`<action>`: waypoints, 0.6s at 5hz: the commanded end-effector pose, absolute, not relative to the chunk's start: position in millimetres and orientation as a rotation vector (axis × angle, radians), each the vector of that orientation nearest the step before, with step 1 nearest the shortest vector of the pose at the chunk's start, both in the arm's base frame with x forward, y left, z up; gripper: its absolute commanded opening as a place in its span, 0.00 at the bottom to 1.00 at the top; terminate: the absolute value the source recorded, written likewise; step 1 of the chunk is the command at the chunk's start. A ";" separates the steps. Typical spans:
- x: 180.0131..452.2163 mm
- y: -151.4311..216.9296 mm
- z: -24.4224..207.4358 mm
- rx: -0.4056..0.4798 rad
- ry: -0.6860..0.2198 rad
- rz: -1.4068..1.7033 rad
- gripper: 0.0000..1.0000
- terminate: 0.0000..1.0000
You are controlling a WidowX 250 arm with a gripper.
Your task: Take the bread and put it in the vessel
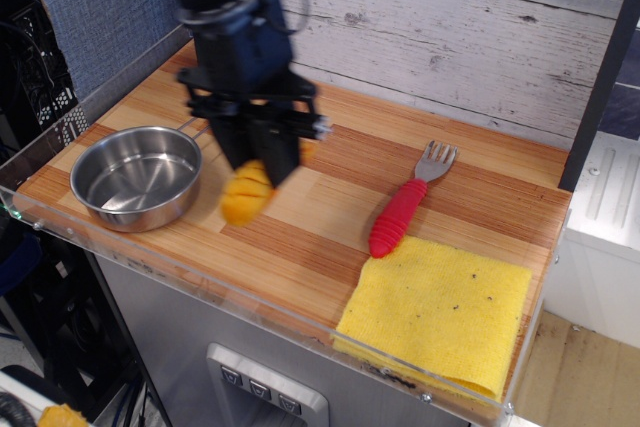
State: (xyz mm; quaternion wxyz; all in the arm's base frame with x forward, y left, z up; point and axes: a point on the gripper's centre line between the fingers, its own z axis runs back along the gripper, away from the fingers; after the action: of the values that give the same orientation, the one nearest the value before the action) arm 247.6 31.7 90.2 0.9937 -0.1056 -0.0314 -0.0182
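The bread [246, 196] is an orange-yellow ridged toy pastry. My gripper [258, 162] is shut on its upper end and holds it above the wooden table, just right of the vessel. The vessel [137, 177] is a round shiny steel pan at the left front, with its thin wire handle partly hidden behind the gripper. The pan holds nothing. The bread hangs below the black fingers, near the pan's right rim but outside it.
A fork with a red handle [402, 213] lies right of centre. A flat yellow cloth [440, 311] lies at the front right corner. A clear plastic lip [190, 282] runs along the front edge. A dark post stands at the back left.
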 end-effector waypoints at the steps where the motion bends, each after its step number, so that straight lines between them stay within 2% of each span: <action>1: 252.4 86.2 78.4 -0.091 -0.072 0.056 0.00 0.00; 2: 259.6 99.2 80.4 0.052 -0.121 0.061 0.00 0.00; 3: 263.1 105.8 93.4 0.154 -0.167 0.066 0.00 0.00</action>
State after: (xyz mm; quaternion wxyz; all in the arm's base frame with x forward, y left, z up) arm 268.0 106.1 80.5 0.9946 0.0731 -0.0659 0.0344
